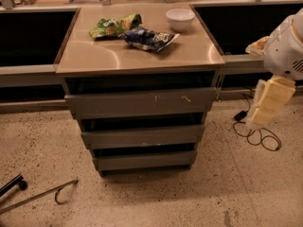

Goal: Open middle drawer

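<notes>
The drawer cabinet stands in the middle of the camera view with three grey fronts stacked under its top. The middle drawer (142,136) has a plain flat front and sits between the taller scratched top front (141,103) and the narrow bottom front (144,162). All three fronts stand slightly stepped, each a little proud of the one below. My gripper (266,103) hangs at the right edge of the view, pale and pointing down, well to the right of the cabinet and touching nothing.
On the cabinet top (94,56) lie a green snack bag (115,25), a blue snack bag (147,38) and a white bowl (180,18). A black cable (255,135) lies on the floor at the right. A metal rod (38,196) lies at the lower left.
</notes>
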Motion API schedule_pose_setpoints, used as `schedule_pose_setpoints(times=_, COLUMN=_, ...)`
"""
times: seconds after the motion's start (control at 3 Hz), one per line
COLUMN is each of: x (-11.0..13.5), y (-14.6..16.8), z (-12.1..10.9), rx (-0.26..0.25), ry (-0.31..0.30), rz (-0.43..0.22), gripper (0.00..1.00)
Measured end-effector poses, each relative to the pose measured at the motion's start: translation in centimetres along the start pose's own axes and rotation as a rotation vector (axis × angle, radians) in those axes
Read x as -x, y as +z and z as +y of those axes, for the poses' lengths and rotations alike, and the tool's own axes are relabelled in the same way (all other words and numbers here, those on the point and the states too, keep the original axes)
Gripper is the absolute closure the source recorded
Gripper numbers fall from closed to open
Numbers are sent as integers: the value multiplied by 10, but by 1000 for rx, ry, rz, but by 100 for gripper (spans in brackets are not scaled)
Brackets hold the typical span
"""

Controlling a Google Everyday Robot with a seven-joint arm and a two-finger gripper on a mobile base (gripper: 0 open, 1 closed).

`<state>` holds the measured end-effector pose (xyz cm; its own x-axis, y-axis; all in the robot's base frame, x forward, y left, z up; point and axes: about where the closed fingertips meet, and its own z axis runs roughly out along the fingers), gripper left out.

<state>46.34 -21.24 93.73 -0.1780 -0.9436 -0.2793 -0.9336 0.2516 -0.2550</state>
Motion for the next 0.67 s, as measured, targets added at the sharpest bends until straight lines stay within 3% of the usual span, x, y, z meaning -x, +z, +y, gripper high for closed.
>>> schedule_pose_setpoints(times=0.33, x=1, y=74, z=-15, rx=21, ry=-14, rz=-116, gripper=0)
schedule_pose_setpoints(times=0.67, x=10, y=158, z=-44, rx=12, ry=-9, rz=-204, gripper=0)
